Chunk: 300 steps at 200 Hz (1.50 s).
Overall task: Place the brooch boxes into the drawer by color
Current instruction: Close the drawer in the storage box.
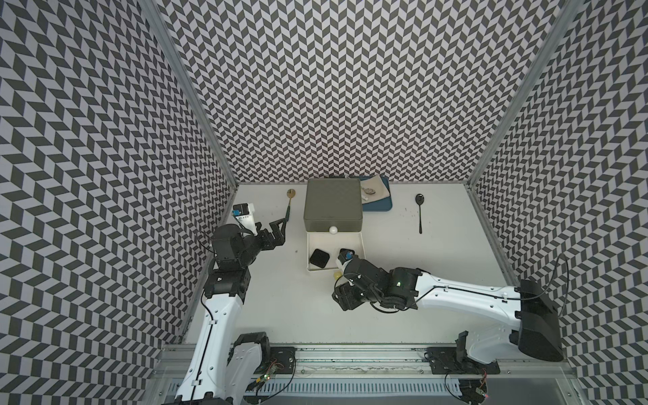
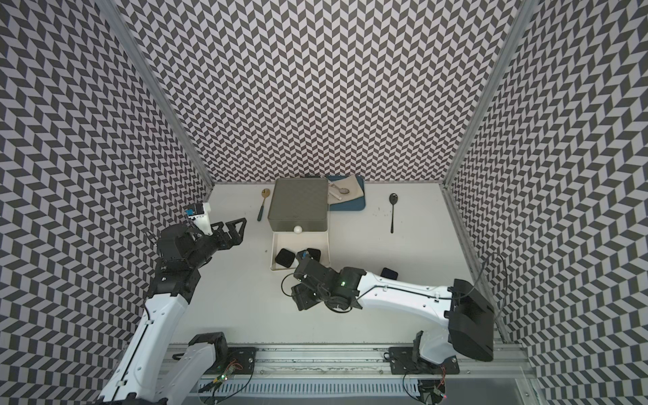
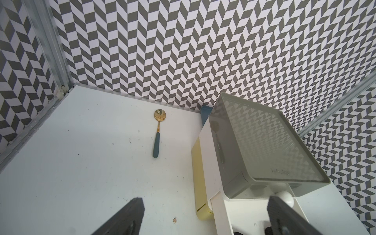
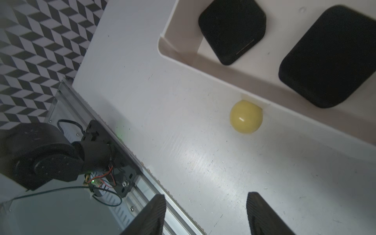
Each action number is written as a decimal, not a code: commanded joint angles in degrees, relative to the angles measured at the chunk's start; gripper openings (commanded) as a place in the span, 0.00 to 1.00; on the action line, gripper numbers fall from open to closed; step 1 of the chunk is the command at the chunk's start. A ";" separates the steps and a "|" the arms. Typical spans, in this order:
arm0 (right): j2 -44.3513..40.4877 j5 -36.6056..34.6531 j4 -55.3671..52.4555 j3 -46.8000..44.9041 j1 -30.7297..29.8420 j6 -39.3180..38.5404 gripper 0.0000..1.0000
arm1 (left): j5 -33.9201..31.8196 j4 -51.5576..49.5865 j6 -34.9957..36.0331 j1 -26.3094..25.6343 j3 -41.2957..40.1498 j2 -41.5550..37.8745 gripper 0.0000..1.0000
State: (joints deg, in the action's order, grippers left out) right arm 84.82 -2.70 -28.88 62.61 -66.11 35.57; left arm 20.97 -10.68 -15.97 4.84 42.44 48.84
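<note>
Three brooch boxes [image 2: 284,258] are all I can count.

Where are they?

One black box [image 4: 232,30] and a second black box [image 4: 329,59] lie flat, side by side but apart, in the pulled-out drawer [image 1: 336,243]. One dark box [image 2: 389,272] sits on the table [image 1: 438,280] just beside my right forearm; I cannot tell its colour.

Which tier is pulled out?

I cannot tell. One drawer unit [image 1: 332,207] stands at the back of the table, grey on top. Two ball knobs show: a white knob [image 1: 333,230] on the grey front and a yellow knob [image 4: 246,117] just at the open drawer's front wall.

Anything else?

Three spoons: a gold spoon [image 1: 289,207] left of the unit, a black spoon [image 1: 419,210] well to its right, and a third spoon [image 1: 370,191] on a cloth [image 1: 380,187] in one blue tray [image 1: 380,207] at the unit's back right corner.

And your arms?

My right arm reaches low across the table from its base, with the wrist bent over in front of the open drawer. My right gripper [image 4: 207,215] hangs over bare table near the yellow knob, jaws parted with nothing between them. My left arm rises from its base, folds at the elbow and points toward the unit's left side. My left gripper [image 1: 277,233] is spread wide and empty, near the gold spoon's handle end.
</note>
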 commanded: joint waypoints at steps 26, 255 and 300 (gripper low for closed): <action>1.21 -5.06 7.89 -3.42 3.26 4.01 0.63 | 0.74 -0.18 0.56 -0.29 0.02 -1.55 1.00; 8.87 -5.47 29.30 -5.15 5.61 4.64 0.59 | 0.03 -2.02 1.11 -0.27 0.63 -2.65 1.00; 10.57 -5.47 32.06 -5.01 7.84 4.64 0.59 | 0.30 -2.15 0.94 -0.27 0.74 -2.70 1.00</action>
State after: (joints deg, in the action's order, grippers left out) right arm 93.86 -7.05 -2.11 57.78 -60.03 40.14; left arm 20.91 -11.90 -15.88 4.86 42.44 46.74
